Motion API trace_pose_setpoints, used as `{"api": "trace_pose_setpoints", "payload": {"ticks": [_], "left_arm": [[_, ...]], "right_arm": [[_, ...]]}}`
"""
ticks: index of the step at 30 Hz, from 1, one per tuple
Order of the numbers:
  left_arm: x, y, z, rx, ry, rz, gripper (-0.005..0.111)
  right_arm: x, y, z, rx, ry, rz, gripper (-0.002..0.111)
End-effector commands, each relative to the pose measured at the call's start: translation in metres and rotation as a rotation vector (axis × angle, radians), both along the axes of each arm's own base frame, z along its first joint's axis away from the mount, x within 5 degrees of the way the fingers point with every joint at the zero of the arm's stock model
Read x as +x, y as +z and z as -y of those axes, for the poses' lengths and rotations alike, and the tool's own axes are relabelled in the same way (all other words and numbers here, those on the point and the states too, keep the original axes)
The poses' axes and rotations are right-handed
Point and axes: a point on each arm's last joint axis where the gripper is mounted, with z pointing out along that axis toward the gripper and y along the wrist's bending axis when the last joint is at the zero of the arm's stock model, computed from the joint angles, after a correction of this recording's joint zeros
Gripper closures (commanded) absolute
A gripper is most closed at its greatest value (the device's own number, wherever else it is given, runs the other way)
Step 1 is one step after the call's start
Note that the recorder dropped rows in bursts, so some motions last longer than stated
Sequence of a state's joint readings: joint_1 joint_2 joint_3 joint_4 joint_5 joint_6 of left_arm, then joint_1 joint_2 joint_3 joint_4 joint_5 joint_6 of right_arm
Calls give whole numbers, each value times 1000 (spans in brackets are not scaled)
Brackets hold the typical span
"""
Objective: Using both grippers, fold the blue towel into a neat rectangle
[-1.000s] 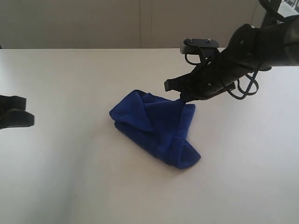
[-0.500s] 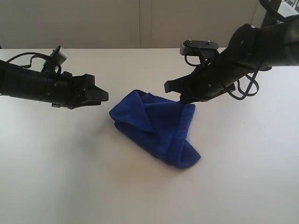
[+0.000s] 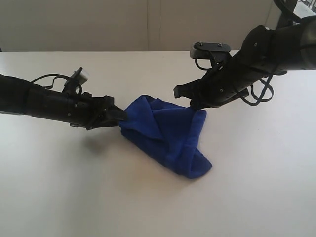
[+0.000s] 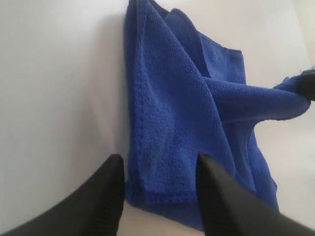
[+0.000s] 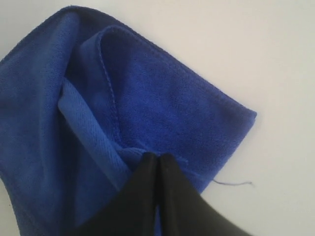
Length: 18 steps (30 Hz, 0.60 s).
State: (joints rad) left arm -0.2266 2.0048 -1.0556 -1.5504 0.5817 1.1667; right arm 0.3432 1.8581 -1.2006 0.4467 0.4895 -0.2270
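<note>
The blue towel (image 3: 168, 133) lies bunched and partly folded in the middle of the white table. My right gripper (image 3: 193, 105) is shut on the towel's far right corner, holding that edge slightly raised; in the right wrist view the black jaws (image 5: 157, 160) meet on a pinch of the towel (image 5: 147, 108). My left gripper (image 3: 121, 116) has reached the towel's left corner. In the left wrist view its fingers (image 4: 110, 182) stand apart on either side of a folded corner of the towel (image 4: 172, 123), open, not closed on it. No white tag shows.
The white table (image 3: 74, 187) extends on all sides of the towel. A pale wall (image 3: 98, 24) runs behind the table's far edge. A loose thread (image 5: 234, 183) trails from the towel's corner near my right gripper.
My left arm came in from the left edge and advanced right until its open jaws straddle the towel's left corner. The right gripper and towel have stayed still.
</note>
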Motion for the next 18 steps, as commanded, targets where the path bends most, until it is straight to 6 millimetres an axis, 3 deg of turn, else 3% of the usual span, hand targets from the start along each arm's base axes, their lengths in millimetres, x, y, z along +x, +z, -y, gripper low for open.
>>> {"api": "trace_pose_setpoints", "payload": {"ticks": [1, 7, 11, 15, 18], "left_arm": [[3, 4, 2, -18, 26, 15, 70], [2, 4, 2, -15, 17, 16, 107], [3, 11, -3, -29, 34, 6, 107], [-11, 63, -26, -14, -98, 127, 107], [-30, 98, -61, 126, -143, 143, 107]], "right_arm": [[0, -1, 3, -4, -5, -4, 108], [0, -1, 3, -4, -5, -4, 108], [0, 2, 3, -15, 1, 15, 108], [-8, 38, 13, -65, 5, 106, 108], [-26, 68, 30, -220, 51, 143, 108]]}}
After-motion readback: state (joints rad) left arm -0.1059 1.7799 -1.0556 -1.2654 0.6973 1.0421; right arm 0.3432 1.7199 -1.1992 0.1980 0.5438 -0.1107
